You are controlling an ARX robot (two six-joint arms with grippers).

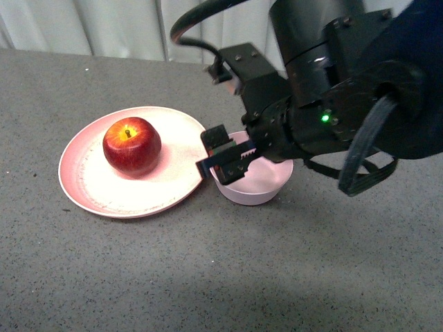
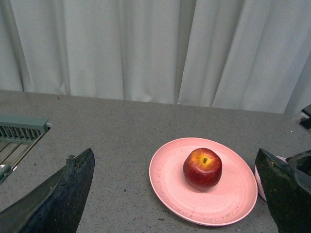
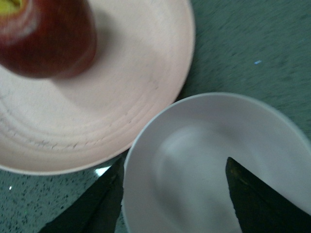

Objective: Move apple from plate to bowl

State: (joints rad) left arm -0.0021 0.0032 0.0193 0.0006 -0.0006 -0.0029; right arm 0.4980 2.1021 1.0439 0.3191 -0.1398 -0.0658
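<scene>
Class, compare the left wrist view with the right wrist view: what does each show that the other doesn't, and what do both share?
Only the left wrist view shows the curtain, a grey slatted thing and the whole apple. Only the right wrist view shows the empty inside of the bowl, framed by the open right claw. Both show the apple on the plate and the grey table.

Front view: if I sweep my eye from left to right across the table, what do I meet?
plate → apple, sitting on the plate → right arm's black fingers, open, at the plate's right rim → bowl
</scene>
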